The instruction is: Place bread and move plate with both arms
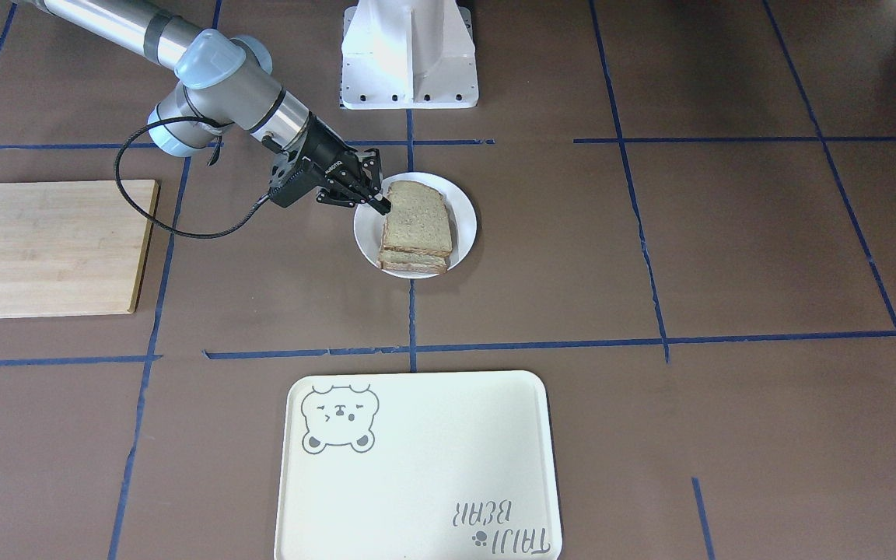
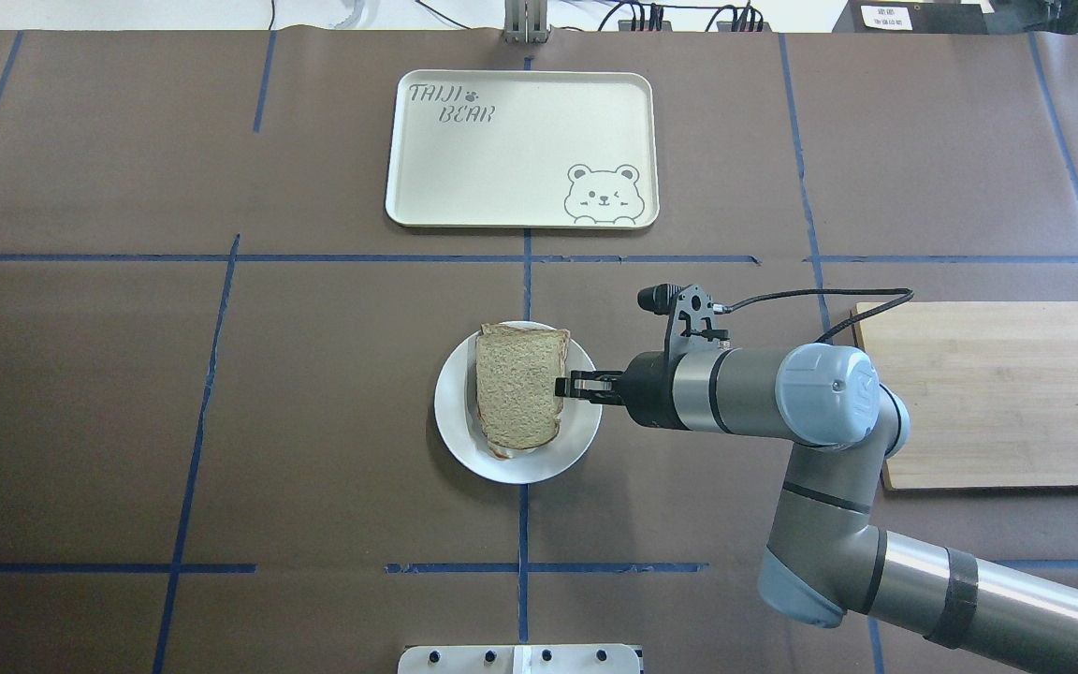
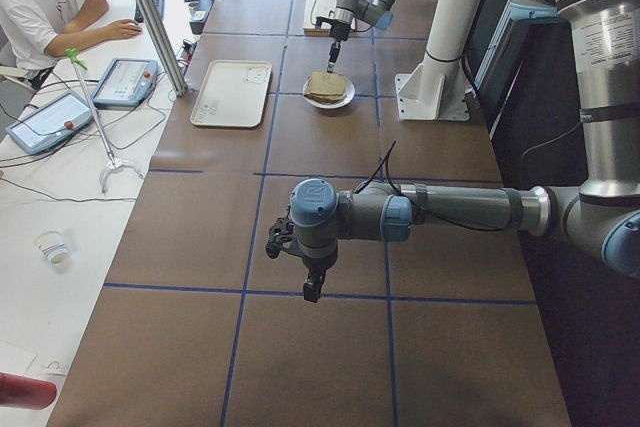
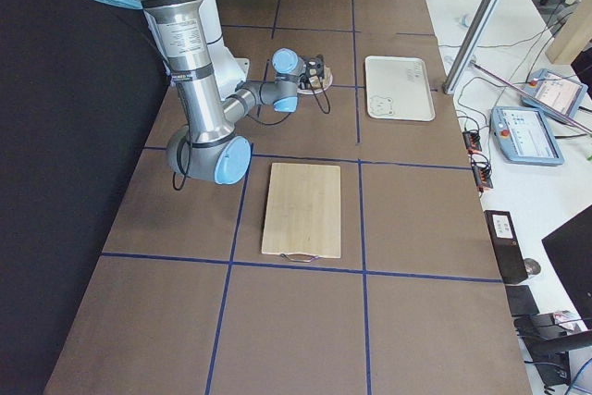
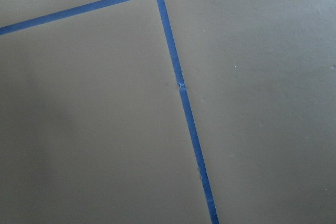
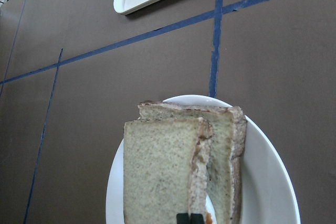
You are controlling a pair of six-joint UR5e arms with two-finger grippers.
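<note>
A brown wholemeal bread slice (image 1: 415, 219) lies on top of a second slice (image 1: 413, 263) on the small white plate (image 1: 465, 204) at the table's middle. In the overhead view the bread (image 2: 518, 384) covers most of the plate (image 2: 453, 417). My right gripper (image 2: 561, 386) reaches in low from the side and is shut on the bread's edge. In the right wrist view the black fingertips (image 6: 189, 217) pinch the top slice (image 6: 157, 177) at its crust, above the plate (image 6: 268, 182). My left gripper (image 3: 313, 292) hangs over bare table far from the plate; I cannot tell whether it is open or shut.
A cream rectangular tray (image 2: 502, 150) with a bear drawing lies on the operators' side of the plate. A wooden cutting board (image 2: 997, 393) lies on my right, beside the right arm's wrist. Blue tape lines cross the brown table. An operator sits at the far side.
</note>
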